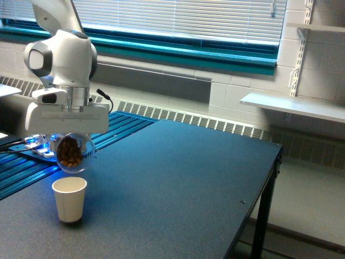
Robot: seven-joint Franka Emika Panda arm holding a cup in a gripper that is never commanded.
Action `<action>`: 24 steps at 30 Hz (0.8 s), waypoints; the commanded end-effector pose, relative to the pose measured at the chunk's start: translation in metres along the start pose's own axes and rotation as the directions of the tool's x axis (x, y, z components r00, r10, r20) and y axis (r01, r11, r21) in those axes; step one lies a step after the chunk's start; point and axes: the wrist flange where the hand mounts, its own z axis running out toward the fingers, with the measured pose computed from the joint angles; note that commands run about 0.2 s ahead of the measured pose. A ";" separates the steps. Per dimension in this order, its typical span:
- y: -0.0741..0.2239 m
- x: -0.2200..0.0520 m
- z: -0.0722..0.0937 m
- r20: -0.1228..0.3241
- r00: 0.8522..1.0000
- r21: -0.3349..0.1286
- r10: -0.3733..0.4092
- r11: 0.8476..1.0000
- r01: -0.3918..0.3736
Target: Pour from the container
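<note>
- Hovering at the frame's left, the gripper carries the container, a clear round cup lying on its side with brown pieces inside; its fingers are closed on it, though they are mostly hidden behind the white gripper body.
- Directly below, clear of the container, a paper cup stands upright on the bench, lower left of the frame.
- Judging by this, the pour is in hand: the container is tipped over the cup, yet no pieces show falling.
- The next move likely calls for keeping the mouth centred above the cup and turning the wrist further so the pieces slide out.
- Which way the container's mouth faces is hard to tell, and the cup's inside cannot be seen.
- The arm's upper part is cut off at the top left.
</note>
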 end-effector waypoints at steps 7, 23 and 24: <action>0.003 -0.004 0.004 0.014 0.998 -0.041 -0.057 0.997 0.057; 0.016 0.012 0.007 0.006 0.999 -0.084 -0.049 0.995 0.049; 0.016 0.013 0.007 0.006 0.999 -0.087 -0.048 0.995 0.049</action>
